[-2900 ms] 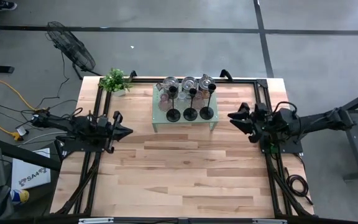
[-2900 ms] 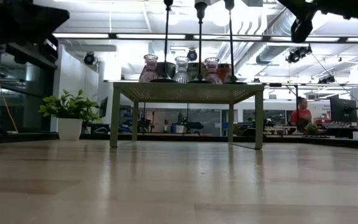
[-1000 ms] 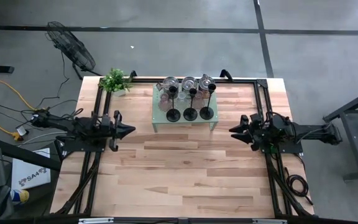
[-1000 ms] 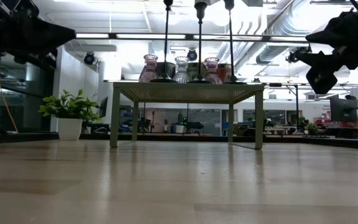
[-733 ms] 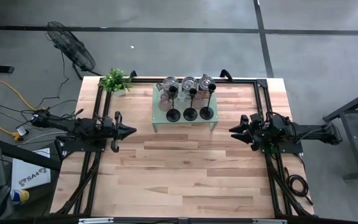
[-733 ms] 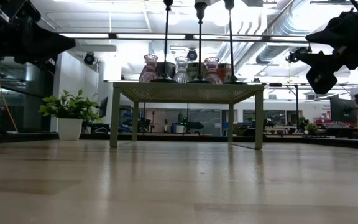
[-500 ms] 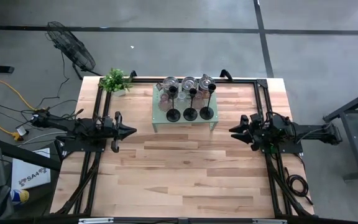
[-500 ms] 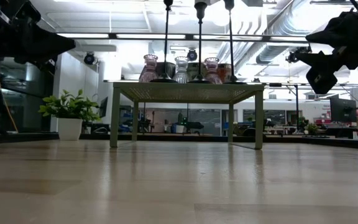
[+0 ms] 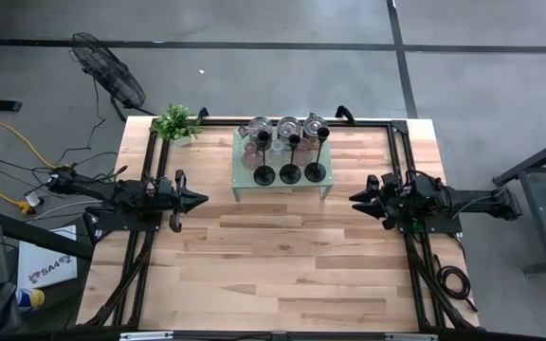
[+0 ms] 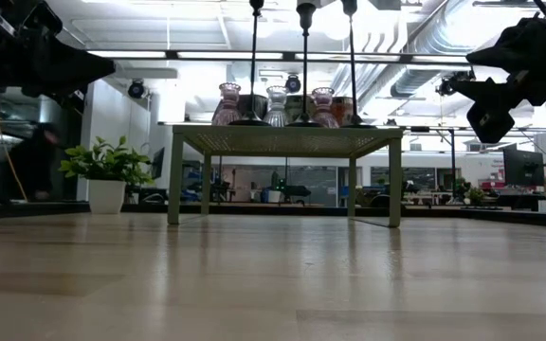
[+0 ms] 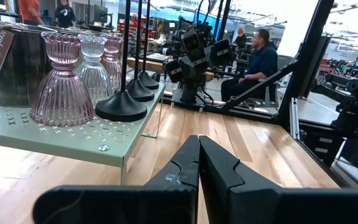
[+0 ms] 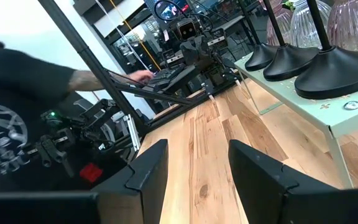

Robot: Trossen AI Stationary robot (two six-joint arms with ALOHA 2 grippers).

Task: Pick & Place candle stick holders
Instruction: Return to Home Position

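Left hand (image 9: 197, 199): fingers pressed together, holding nothing, over the left side of the bench (image 9: 273, 270). Right hand (image 9: 354, 198): fingers apart, holding nothing, over the right side. Between them, 3 black candle stick holders (image 9: 290, 174) stand in a row on the pale green shelf (image 9: 243, 187), in front of 3 ribbed glass holders (image 9: 287, 127).

3 blk candle stick holders (image 9: 290, 174), 3 glass holders (image 10: 276, 106), 1 shelf (image 9: 245, 189), 1 plant (image 9: 174, 122).
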